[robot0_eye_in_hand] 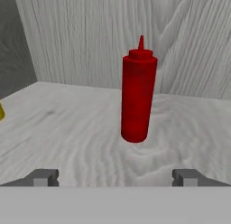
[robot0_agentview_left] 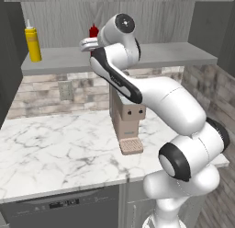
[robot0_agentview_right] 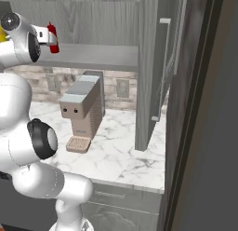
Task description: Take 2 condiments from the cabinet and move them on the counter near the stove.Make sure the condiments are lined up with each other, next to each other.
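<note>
A red squeeze bottle (robot0_eye_in_hand: 137, 99) stands upright on the cabinet's pale shelf board (robot0_eye_in_hand: 67, 137), close to the wood-grain back wall. My gripper (robot0_eye_in_hand: 116, 178) is open in front of it, fingertips (robot0_eye_in_hand: 43, 177) wide apart and short of the bottle. From the base, the hand (robot0_agentview_left: 87, 44) sits at shelf height, partly covering the red bottle (robot0_agentview_left: 94, 31); from the other side the red bottle (robot0_agentview_right: 53, 37) shows just beyond the gripper (robot0_agentview_right: 45, 36). The yellow bottle (robot0_agentview_left: 32, 41) stands at the shelf's left end. The marble counter (robot0_agentview_left: 55, 144) lies below. The stove is out of view.
A beige coffee machine (robot0_agentview_left: 126, 119) stands on the counter under the shelf, against the brick backsplash (robot0_agentview_left: 41, 94). The open cabinet door (robot0_agentview_right: 151, 71) hangs to the right. A dishwasher front (robot0_agentview_left: 69, 206) sits below the counter edge.
</note>
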Robot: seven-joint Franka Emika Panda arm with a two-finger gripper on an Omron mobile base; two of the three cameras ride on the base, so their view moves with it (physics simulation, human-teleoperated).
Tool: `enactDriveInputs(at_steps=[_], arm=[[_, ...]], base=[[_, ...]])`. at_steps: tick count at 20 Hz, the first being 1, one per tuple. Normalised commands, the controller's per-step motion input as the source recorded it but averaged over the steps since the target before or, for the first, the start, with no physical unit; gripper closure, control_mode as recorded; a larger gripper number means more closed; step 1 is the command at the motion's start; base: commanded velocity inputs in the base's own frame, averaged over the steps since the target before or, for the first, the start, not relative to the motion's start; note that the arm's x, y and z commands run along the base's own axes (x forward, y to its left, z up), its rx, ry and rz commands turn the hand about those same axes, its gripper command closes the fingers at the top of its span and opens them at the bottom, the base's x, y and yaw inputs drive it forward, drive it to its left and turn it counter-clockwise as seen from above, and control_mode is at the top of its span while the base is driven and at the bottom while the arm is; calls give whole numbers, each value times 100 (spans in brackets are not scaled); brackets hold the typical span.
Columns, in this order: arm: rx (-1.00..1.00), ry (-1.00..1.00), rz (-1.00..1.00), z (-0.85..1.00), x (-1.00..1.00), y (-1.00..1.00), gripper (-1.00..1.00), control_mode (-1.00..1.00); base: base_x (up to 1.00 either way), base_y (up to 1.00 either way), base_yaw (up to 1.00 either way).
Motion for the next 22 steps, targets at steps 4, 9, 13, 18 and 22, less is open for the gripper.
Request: enactDriveInputs(at_steps=[4,9,13,18,22], arm=[[1,0,-4,0,8,-5,-100,-100],[0,0,-5,0,9,-7,-100,-100],[0,0,-4,0,17,-5,-100,-100],[0,2,-3,0,25,0,-100,-100],[0,5,-1,-2,28,0,-100,-100]], base=[[0,0,0],[0,0,0],[0,0,0],[0,0,0],[0,0,0]])
